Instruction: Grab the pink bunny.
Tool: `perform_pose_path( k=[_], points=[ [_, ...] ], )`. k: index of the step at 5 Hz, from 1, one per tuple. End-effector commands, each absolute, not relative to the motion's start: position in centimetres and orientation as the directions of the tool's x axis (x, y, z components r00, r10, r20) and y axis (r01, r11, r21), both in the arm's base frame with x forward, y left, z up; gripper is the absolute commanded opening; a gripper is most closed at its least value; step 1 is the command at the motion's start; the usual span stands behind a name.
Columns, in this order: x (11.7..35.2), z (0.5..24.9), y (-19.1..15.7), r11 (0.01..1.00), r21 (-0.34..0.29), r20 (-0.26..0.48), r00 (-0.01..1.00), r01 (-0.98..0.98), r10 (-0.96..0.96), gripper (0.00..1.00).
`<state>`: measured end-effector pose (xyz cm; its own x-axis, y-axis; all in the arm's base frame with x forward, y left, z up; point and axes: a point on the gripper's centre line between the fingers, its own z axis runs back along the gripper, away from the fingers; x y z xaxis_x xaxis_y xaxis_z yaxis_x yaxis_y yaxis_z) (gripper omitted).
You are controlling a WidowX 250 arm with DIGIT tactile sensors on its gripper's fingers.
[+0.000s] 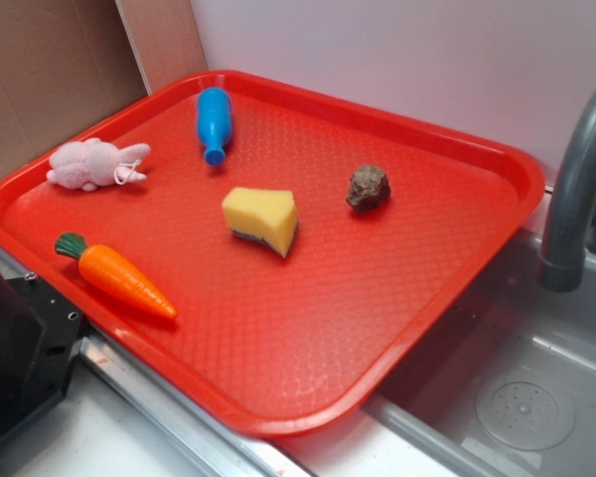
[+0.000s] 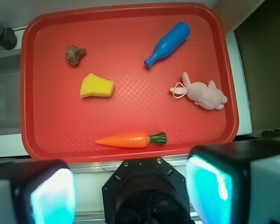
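The tray carries five items and partly overhangs the sink. In the exterior view, the bunny lies near the tray's left corner. The bottle lies near the far edge, right of the bunny. The carrot lies along the near-left edge, in front of the bunny. The sponge lies near the tray's centre. The rock-like lump lies right of the sponge. The faucet stands beyond the tray's right corner.
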<state>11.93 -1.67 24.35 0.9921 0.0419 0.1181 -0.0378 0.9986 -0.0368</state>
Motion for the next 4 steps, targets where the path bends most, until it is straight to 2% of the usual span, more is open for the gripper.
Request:
perform_pose_path(
  k=[1, 2, 3, 4],
  points=[
    [11.9, 24.4, -1.7, 0.999, -0.037, 0.118, 0.992, -0.038, 0.042, 1.00],
    [14.6, 20.2, 2.2, 0.982, -0.135, 0.000, 0.991, 0.133, -0.134, 1.00],
    [16.0, 17.8, 5.4, 0.925, -0.185, 0.042, 0.943, 0.333, -0.331, 1.00],
    [16.3, 14.8, 8.8, 0.902, -0.137, 0.050, 0.912, 0.410, -0.407, 1.00]
  ],
)
